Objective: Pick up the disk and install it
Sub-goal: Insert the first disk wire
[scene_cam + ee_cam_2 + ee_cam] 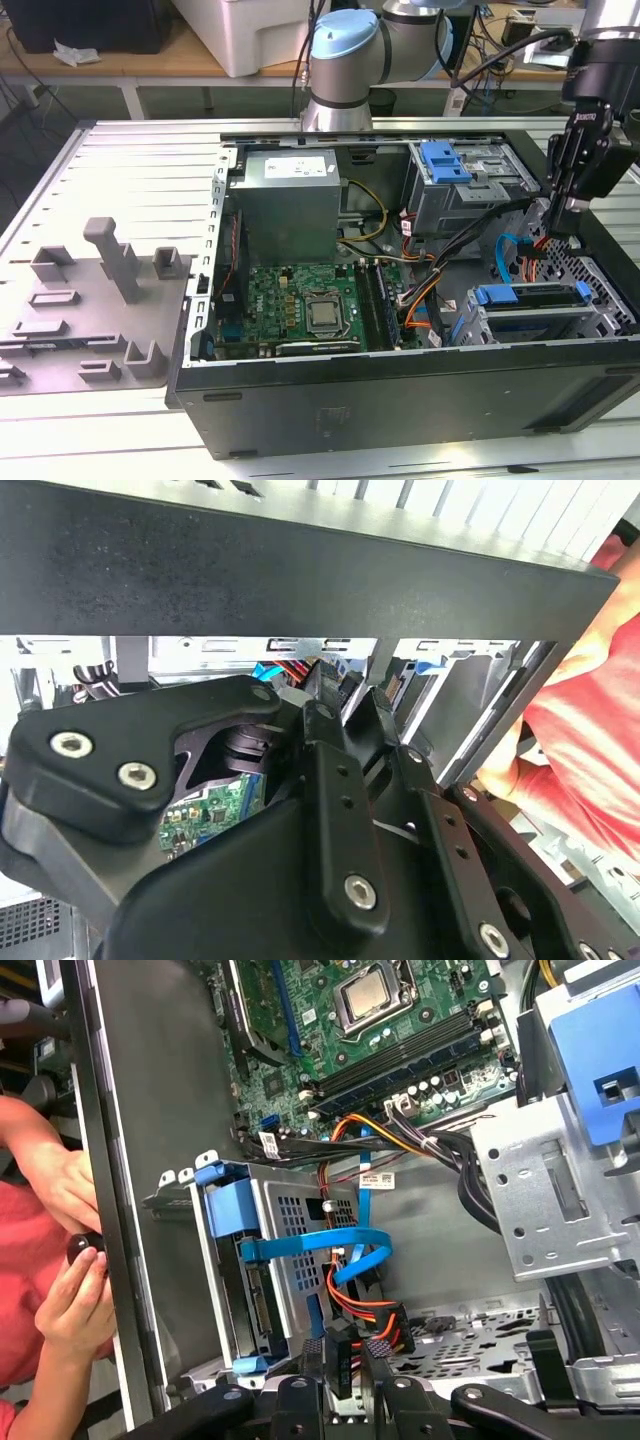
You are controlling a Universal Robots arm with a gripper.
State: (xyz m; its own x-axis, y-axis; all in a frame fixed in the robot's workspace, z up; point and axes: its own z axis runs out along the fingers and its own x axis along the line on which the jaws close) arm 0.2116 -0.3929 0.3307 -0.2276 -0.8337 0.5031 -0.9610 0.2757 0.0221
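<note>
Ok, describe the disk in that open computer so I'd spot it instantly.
Find the open computer case. In its near corner, at the exterior view's right, the disk sits in a metal cage. Its blue frame holds a grey drive, unlike the bare blue bracket farther back.

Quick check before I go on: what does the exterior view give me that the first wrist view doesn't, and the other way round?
Exterior view: the arm's blue-capped joint, the grey power supply box, and the grey fixture tray beside the open case on that view's left.

First wrist view: a person's hands just outside the case wall, holding a small dark object.

Both: the disk in its blue caddy inside the drive cage, the blue cable looping beside it, the motherboard, and the gripper low near that cage.
</note>
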